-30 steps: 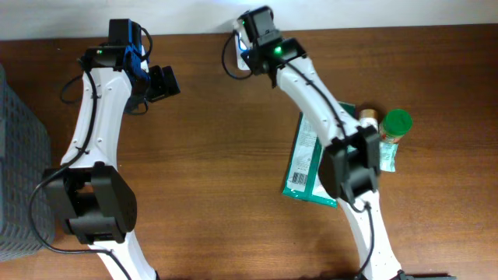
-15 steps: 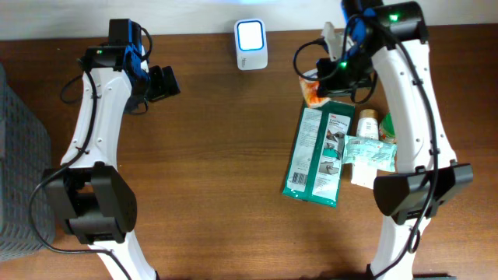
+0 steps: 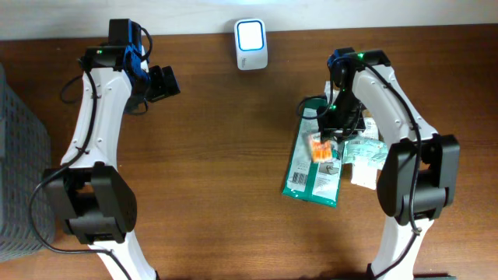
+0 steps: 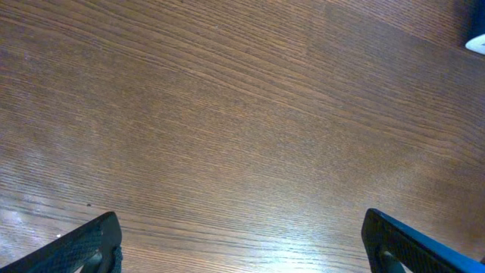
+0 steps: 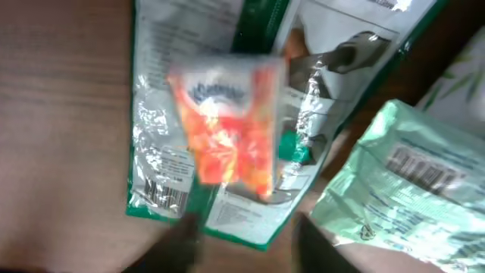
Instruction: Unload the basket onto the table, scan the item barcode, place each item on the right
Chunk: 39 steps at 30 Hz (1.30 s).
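Right gripper (image 3: pixel 328 131): jaws released and standing apart with nothing between them. The fingers show only as dark blurs at the near edge of my wrist view, so I'm reading that from the gap. Just ahead of the jaws is the orange packet (image 5: pixel 227 129), free of them and still in the air. It's clear film over orange and red contents, with a white patch and bluish print near its far end. The wrist view is motion-blurred, so I can't read the print or find a barcode on it. It is falling onto the green-and-white flat pack (image 5: pixel 163 163), which runs past both sides of my jaws. That pack has a barcode (image 5: pixel 168 194) printed face up near its corner, close to one finger. To the other side of the jaws, overlapping the flat pack's edge, is a pale green packet (image 5: pixel 409 174) with its own barcode strip showing. Well apart from the right jaws, up at the table's (image 3: pixel 233 194) far edge, the white scanner (image 3: pixel 250 44) stands with its window lit, roughly between my two grippers. Left gripper (image 4: pixel 250 243): jaws fully released, tips wide apart, holding nothing, only bare wood under them. Far out beyond my left arm is a grey basket (image 3: pixel 15 155) at the table's side.
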Each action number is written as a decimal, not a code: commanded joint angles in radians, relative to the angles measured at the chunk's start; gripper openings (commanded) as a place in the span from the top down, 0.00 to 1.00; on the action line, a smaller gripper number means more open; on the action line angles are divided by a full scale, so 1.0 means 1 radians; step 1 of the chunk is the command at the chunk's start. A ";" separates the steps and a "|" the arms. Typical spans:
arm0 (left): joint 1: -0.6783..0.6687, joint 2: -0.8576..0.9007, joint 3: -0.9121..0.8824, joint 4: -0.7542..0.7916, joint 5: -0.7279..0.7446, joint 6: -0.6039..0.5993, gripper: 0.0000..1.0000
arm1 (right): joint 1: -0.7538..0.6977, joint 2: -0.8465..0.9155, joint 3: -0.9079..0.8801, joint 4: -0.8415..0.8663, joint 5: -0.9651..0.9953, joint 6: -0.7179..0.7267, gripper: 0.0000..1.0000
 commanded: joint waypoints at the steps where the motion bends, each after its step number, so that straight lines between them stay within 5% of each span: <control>1: 0.002 0.009 -0.001 -0.001 0.007 -0.002 0.01 | -0.021 -0.027 0.026 -0.011 0.010 0.010 0.43; 7: 0.002 0.009 -0.001 -0.001 0.007 -0.002 0.01 | 0.034 -0.256 0.367 -0.146 0.010 -0.033 0.39; 8: 0.002 0.009 -0.001 -0.001 0.007 -0.002 0.01 | 0.034 -0.347 0.483 -0.228 0.010 -0.032 0.32; 9: 0.002 0.009 -0.001 -0.001 0.007 -0.002 0.01 | 0.034 -0.376 0.513 -0.253 0.011 -0.032 0.02; 15: 0.002 0.009 -0.001 -0.001 0.007 -0.002 0.01 | 0.034 -0.646 0.565 -0.286 0.033 -0.055 0.02; 24: 0.002 0.009 -0.001 -0.001 0.007 -0.002 0.01 | 0.005 -0.725 0.540 -0.252 0.154 -0.097 0.02; 29: 0.002 0.009 -0.001 -0.001 0.007 -0.002 0.01 | -0.146 -0.929 0.067 0.225 -0.036 -0.299 0.02; 39: 0.002 0.009 -0.001 -0.001 0.007 -0.002 0.01 | -0.183 -1.652 -1.259 1.361 -0.033 -0.313 0.02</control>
